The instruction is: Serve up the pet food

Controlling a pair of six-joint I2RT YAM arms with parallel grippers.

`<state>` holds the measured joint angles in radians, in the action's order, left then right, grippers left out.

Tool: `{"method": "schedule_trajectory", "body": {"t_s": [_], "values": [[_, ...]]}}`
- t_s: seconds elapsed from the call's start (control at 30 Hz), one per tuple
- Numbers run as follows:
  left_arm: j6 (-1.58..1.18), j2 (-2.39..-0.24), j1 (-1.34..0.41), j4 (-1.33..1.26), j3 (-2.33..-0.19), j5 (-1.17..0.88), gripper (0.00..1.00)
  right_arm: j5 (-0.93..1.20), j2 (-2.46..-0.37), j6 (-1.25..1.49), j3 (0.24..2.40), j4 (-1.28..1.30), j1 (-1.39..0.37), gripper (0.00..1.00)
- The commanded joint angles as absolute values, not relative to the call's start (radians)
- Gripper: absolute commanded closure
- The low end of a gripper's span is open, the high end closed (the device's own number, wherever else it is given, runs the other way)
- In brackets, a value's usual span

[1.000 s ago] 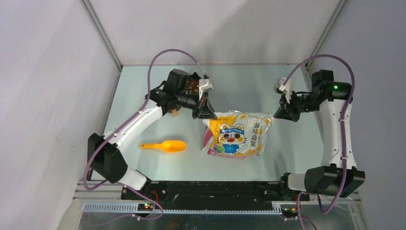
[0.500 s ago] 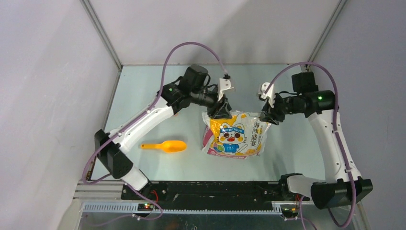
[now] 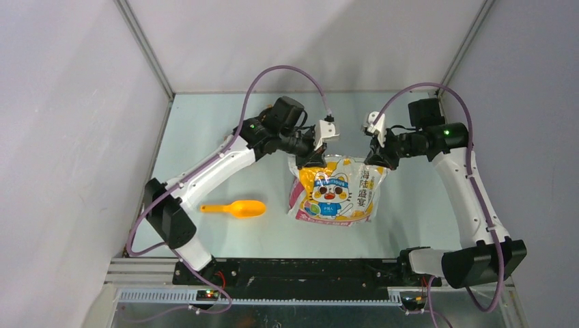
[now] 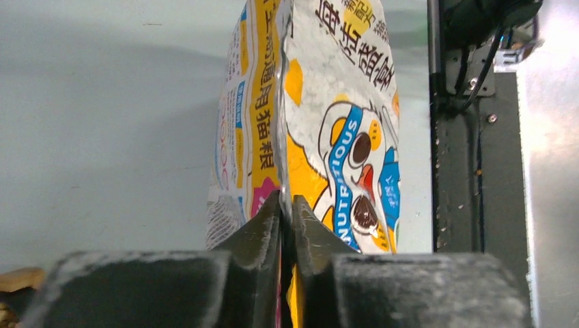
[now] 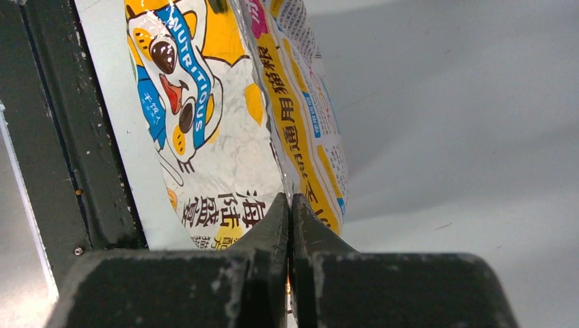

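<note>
At left, orange scoop (image 3: 235,208) lay on table (image 3: 205,137), same place as before, untouched. Next, left gripper (image 4: 287,205) had opened, moved inward and pinched shut again on top edge of bag (image 3: 334,195). At right, right gripper (image 5: 290,201) did same and was clamped on that edge. No pet food visible; judged still inside bag. New grips looked ready for pulling top open.
</note>
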<state>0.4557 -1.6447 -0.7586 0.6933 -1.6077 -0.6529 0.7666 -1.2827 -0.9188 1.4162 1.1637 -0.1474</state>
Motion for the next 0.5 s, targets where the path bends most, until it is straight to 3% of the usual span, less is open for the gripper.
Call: {"method": "schedule_trajectory", "body": {"t_s": [0.0,0.03,0.13,0.17,0.23,0.3,0.37,0.43,0.47], "values": [[0.493,-1.549,-0.739,0.775,-1.595,-0.612,0.71,0.794,-1.286,-0.944,1.417,1.167,-0.115,1.0],[0.488,-1.532,-0.729,0.772,-1.583,-0.61,0.67,0.794,-1.284,-0.946,1.416,1.169,-0.111,1.0],[0.441,-1.51,-0.694,0.778,-1.571,-0.614,0.69,0.792,-1.268,-0.958,1.417,1.178,-0.094,1.0],[0.442,-1.506,-0.673,0.789,-1.575,-0.633,0.73,0.792,-1.266,-0.966,1.416,1.182,-0.091,1.0],[0.459,-1.495,-0.647,0.828,-1.571,-0.649,0.95,0.79,-1.261,-0.975,1.413,1.191,-0.081,1.0],[0.465,-1.479,-0.628,0.84,-1.557,-0.653,1.0,0.789,-1.257,-0.978,1.408,1.194,-0.072,1.0],[0.461,-1.459,-0.616,0.839,-1.538,-0.646,0.99,0.79,-1.256,-0.977,1.407,1.196,-0.069,1.0],[0.461,-1.44,-0.61,0.834,-1.519,-0.631,0.84,0.792,-1.251,-0.969,1.407,1.186,-0.07,1.0],[0.463,-1.431,-0.609,0.834,-1.514,-0.629,0.86,0.794,-1.25,-0.96,1.407,1.182,-0.07,1.0]]}}
